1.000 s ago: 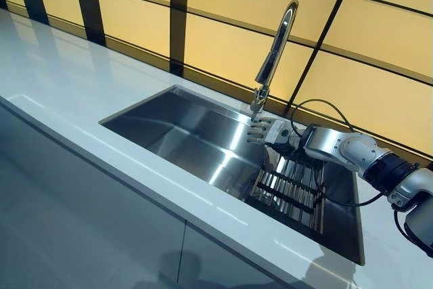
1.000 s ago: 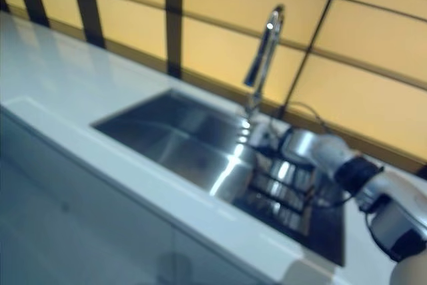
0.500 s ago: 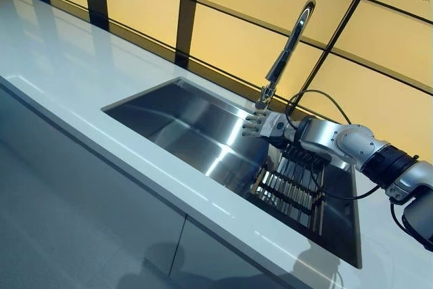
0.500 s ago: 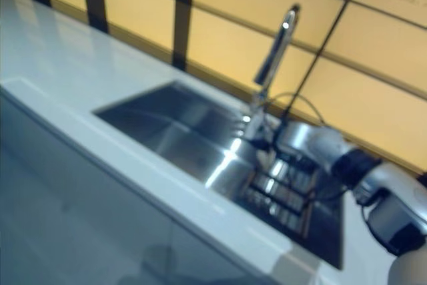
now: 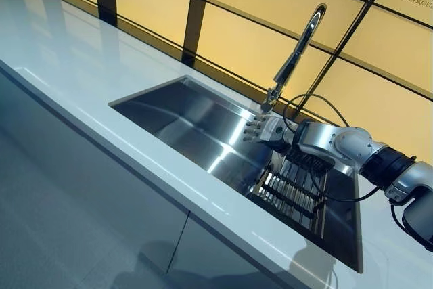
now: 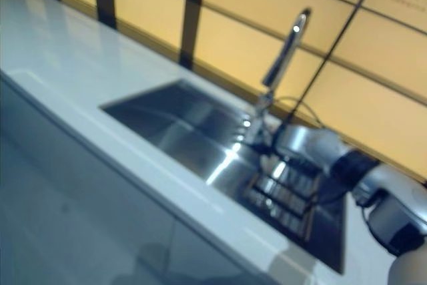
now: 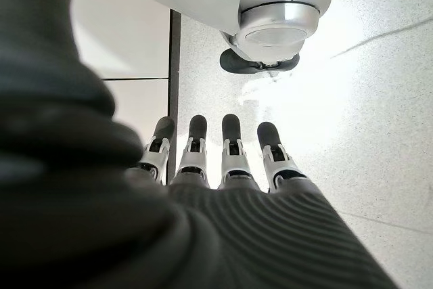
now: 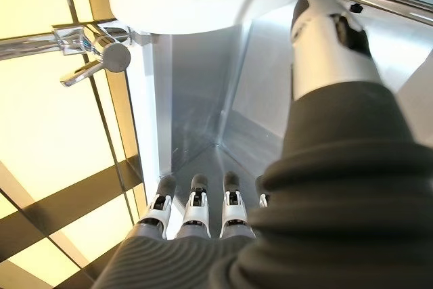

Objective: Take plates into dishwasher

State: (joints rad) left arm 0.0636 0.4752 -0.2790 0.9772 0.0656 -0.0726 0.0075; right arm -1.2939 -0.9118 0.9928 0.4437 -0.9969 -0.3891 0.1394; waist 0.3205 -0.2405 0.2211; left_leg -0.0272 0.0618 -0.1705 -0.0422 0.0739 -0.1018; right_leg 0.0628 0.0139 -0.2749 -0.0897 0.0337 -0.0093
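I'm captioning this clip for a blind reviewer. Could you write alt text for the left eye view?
The robot's right hand reaches over a steel sink, fingers straight, just below the faucet. A dish rack sits in the sink under the arm; a white countertop surrounds it. A white plate partly shows at the rack.

The right eye view is blurred throughout; the sink [image 5: 203,133] rack's [image 5: 291,191] contents are too small to tell.

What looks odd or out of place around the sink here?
Nothing is spilled or damaged. A white plate partly shows at the rack. The right robot hand hangs open over the sink beside the rack, under the faucet, holding nothing.
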